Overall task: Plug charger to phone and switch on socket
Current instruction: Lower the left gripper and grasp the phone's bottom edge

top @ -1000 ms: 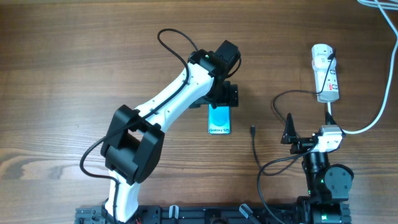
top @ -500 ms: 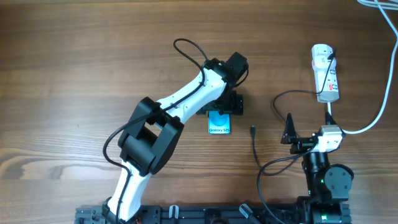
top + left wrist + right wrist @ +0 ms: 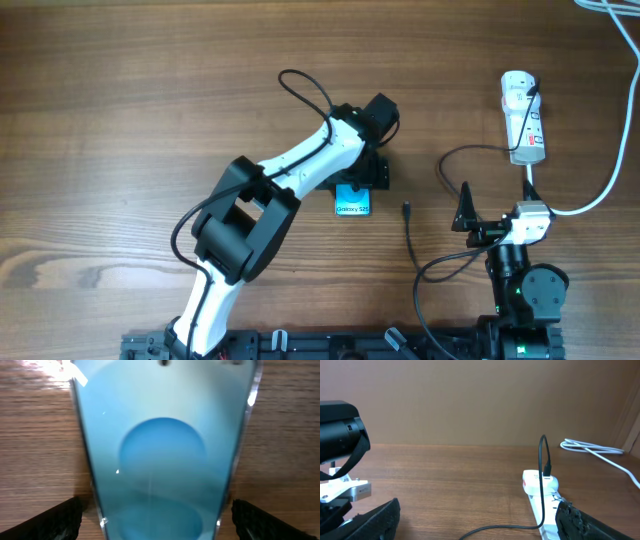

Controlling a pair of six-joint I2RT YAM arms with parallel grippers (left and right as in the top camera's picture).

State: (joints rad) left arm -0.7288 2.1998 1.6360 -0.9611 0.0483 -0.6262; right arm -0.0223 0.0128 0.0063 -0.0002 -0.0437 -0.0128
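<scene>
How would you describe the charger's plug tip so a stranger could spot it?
On the wooden table seen from above, find the teal phone near the middle. Just right of it, not touching, lies the charger's small black plug tip. Its cable is thin and black, unlike the thick white cord by the socket.

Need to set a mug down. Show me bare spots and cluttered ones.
Bare: the table's left half, beside the left arm, and the far strip beyond the phone. Crowded: between phone and power strip, where the black cable loops.
</scene>
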